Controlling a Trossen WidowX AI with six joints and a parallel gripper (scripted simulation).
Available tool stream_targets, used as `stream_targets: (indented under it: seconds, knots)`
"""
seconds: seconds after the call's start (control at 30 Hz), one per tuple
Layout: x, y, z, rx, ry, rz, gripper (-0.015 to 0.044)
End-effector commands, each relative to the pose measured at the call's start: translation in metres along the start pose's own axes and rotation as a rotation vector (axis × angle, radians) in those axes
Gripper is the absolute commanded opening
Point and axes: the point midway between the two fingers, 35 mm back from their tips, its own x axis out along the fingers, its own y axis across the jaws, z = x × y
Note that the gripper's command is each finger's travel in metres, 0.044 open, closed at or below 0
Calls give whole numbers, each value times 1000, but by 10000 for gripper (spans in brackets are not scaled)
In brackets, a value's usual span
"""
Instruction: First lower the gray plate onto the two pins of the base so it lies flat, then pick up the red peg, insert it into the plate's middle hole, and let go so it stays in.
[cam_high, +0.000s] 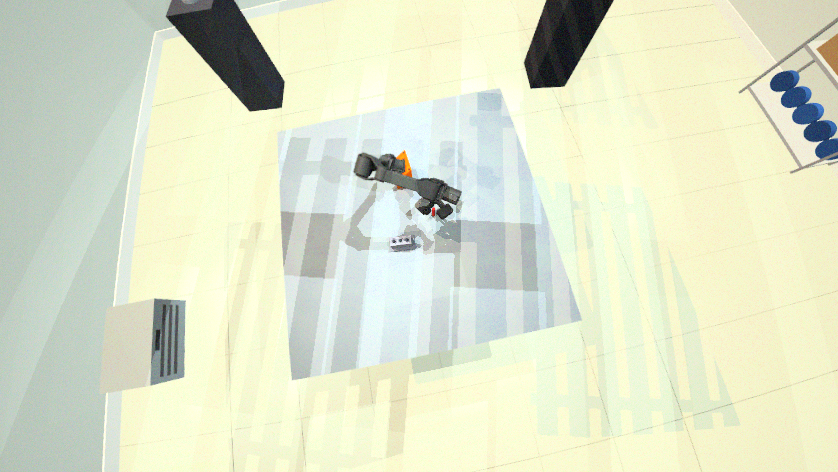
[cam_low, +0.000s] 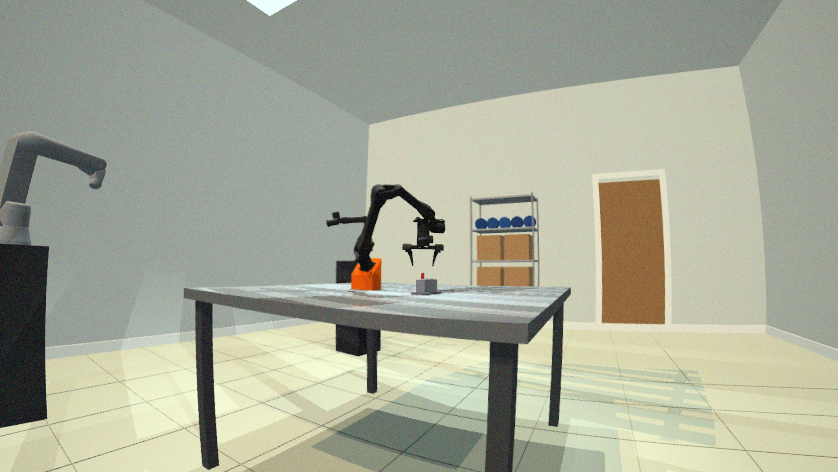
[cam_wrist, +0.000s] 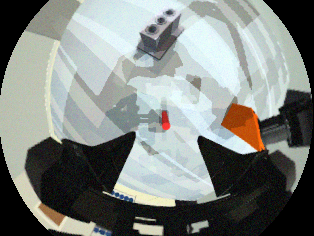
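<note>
The gray plate (cam_high: 402, 240) (cam_low: 427, 286) (cam_wrist: 157, 36), a thick block with three holes in its top, sits level over the thin dark base (cam_wrist: 161, 53). The two pins are hard to make out inside the holes. The red peg (cam_high: 433, 211) (cam_low: 422, 275) (cam_wrist: 165, 119) appears to stand upright on the table, apart from the plate; in the exterior view it shows behind the plate's top. My gripper (cam_high: 434, 209) (cam_low: 423, 265) (cam_wrist: 167, 137) is open and empty, pointing down above the peg. In the wrist view the peg lies between and just beyond the fingertips.
The orange arm mount (cam_high: 404, 167) (cam_low: 366, 277) (cam_wrist: 242, 124) stands on the table (cam_high: 510, 310) (cam_low: 351, 316) behind the gripper. In the wrist view the plate is at the top and the mount at the right. Striped shadows cross the table top.
</note>
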Motion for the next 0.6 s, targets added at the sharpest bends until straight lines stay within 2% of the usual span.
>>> stream_targets:
  seconds: [0.0, 0.57]
  knots:
    - [12, 0, 0, -9, -4, 8, 440]
    - [37, 1, 1, -9, -4, 9, 440]
